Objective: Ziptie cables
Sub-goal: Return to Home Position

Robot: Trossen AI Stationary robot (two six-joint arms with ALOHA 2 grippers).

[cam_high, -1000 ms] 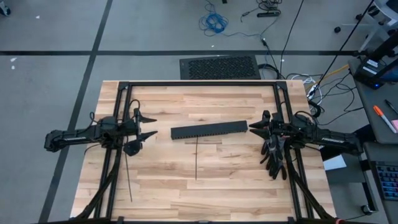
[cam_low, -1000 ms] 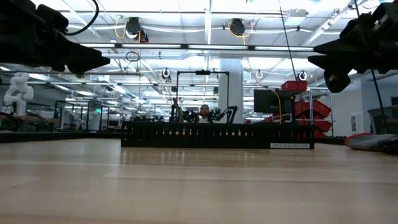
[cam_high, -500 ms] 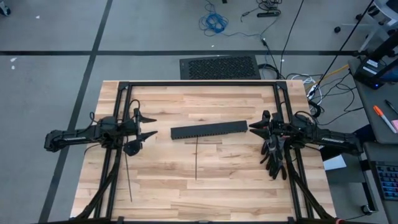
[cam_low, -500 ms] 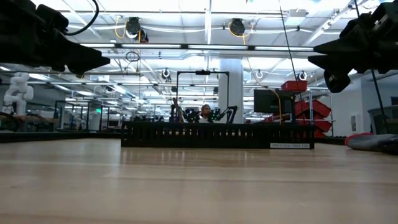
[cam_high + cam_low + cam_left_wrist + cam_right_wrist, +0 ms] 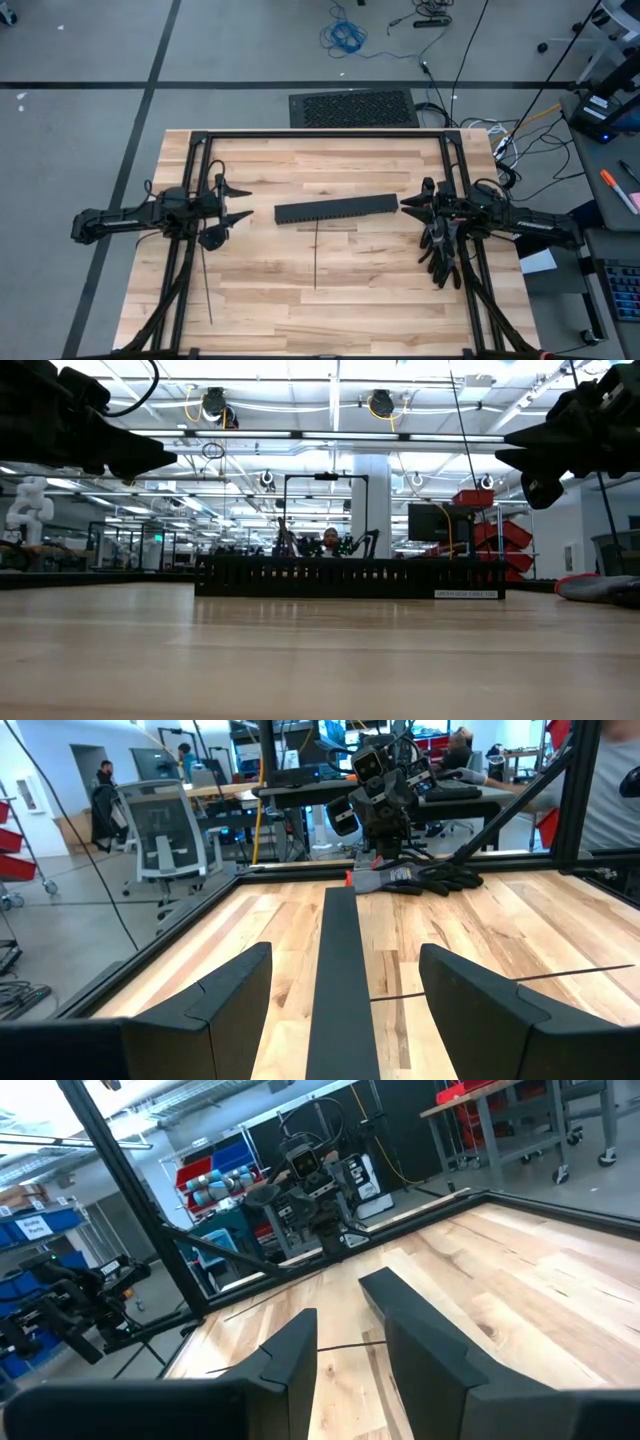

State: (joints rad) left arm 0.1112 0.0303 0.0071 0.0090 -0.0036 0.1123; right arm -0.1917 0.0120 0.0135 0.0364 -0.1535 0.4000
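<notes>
Nothing has moved: two zipties (image 5: pixel 315 255) lie on the table (image 5: pixel 380 280).
One sits just below the single black duct (image 5: pixel 338 210), the other under the left arm; left gripper (image 5: pixel 248 203) and right gripper (image 5: pixel 405 203) hover level, fingers parted and empty.

two slim matte-black jointed arms (image 5: pixel 120 222), thin black wiring (image 5: pixel 152 382) looped along them, broad wedge-shaped black fingers (image 5: pixel 232 998)

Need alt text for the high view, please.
A black cable duct lies centred between the left end effector and right end effector, both open and clear of it. Two thin zipties lie loose on the table.
</notes>
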